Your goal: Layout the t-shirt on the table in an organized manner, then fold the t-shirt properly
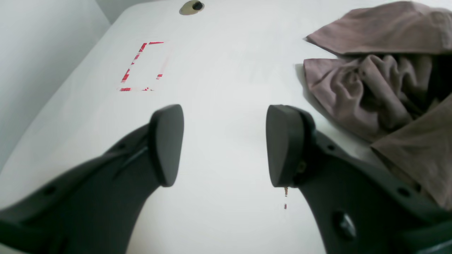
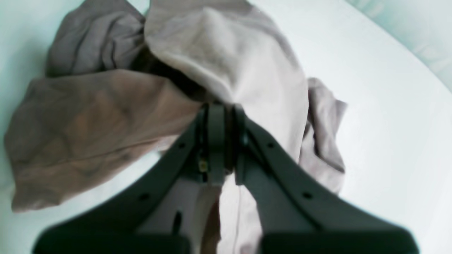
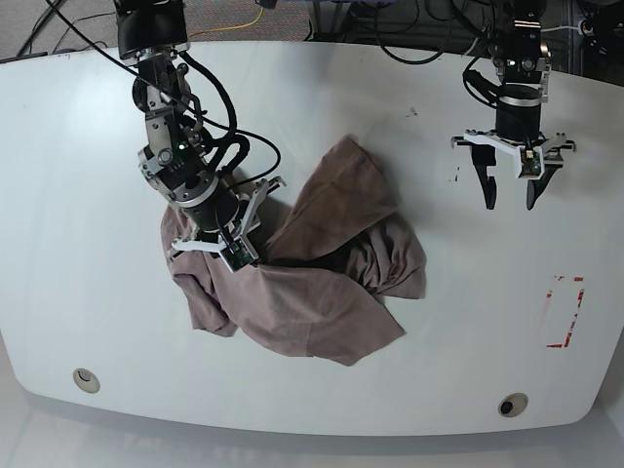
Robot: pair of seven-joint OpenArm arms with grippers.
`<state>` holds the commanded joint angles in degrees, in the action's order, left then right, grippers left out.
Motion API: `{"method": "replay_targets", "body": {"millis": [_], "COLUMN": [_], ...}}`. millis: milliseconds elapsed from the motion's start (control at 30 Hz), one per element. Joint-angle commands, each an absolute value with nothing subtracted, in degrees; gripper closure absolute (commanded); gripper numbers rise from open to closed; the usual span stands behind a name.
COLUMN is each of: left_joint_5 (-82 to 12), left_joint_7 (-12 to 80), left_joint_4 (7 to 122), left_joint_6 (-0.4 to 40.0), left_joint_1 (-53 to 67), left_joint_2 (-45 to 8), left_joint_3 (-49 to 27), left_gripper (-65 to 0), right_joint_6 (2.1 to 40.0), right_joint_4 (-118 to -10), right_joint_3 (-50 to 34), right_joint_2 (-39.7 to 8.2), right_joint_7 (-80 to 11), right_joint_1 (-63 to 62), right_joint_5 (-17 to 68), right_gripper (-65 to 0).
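Observation:
The mauve-brown t-shirt (image 3: 322, 292) lies crumpled in a heap at the middle of the white table (image 3: 390, 88). My right gripper (image 3: 246, 259) is at the heap's left side, shut on a fold of the t-shirt (image 2: 229, 53); the wrist view shows the jaws (image 2: 220, 109) pressed together with cloth bunched at the tips. My left gripper (image 3: 511, 201) hangs open and empty over bare table at the back right, well clear of the shirt. In the left wrist view its fingers (image 1: 224, 141) stand wide apart, with the t-shirt (image 1: 370, 95) off to the right.
A red tape rectangle (image 3: 564, 312) marks the table's right side and shows in the left wrist view (image 1: 141, 67). Grommet holes sit near the front left (image 3: 86, 378) and front right (image 3: 511, 404). Cables (image 3: 409, 39) lie past the far edge.

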<state>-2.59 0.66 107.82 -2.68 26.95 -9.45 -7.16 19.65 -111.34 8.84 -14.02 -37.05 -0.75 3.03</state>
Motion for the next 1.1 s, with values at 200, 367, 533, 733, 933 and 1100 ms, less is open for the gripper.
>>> {"method": "replay_targets", "body": {"millis": [200,367,533,733,933,1100], "left_joint_5": [-2.6,-2.6,-2.6,-2.6,-2.6,-2.5], "left_joint_7": [0.7,0.7,0.7,0.7,0.7,0.7], "left_joint_4": [106.5,105.7,104.9,104.1,103.3,103.3], "left_joint_6": [-2.7,-2.7,0.8,5.3,5.5,5.5], "left_joint_1": [25.1,24.2,23.7,23.0,22.9,22.9], "left_joint_2": [-9.5,-9.5,-9.4,-8.7,-7.5,-7.3], "left_joint_3": [-3.5,0.0,5.1,11.0,14.7,15.1], "left_gripper": [-35.0,-35.1,-35.1,-35.1,-35.3,-35.3], "right_joint_6": [19.6,19.8,20.0,20.0,20.0,20.0], "right_joint_4": [-115.4,-116.5,-116.4,-116.4,-116.4,-116.4], "right_joint_3": [7.3,4.4,2.8,2.6,2.7,2.7], "right_joint_2": [-14.9,-15.3,-15.5,-15.5,-15.3,-15.1], "right_joint_7": [-37.1,-37.0,-37.0,-37.0,-37.0,-37.0], "right_joint_1": [1.9,4.1,4.3,4.0,4.0,4.2], "right_joint_5": [3.0,3.2,3.1,3.1,3.1,3.1], "right_gripper": [0.0,0.0,0.0,0.0,-0.2,-5.4]}}
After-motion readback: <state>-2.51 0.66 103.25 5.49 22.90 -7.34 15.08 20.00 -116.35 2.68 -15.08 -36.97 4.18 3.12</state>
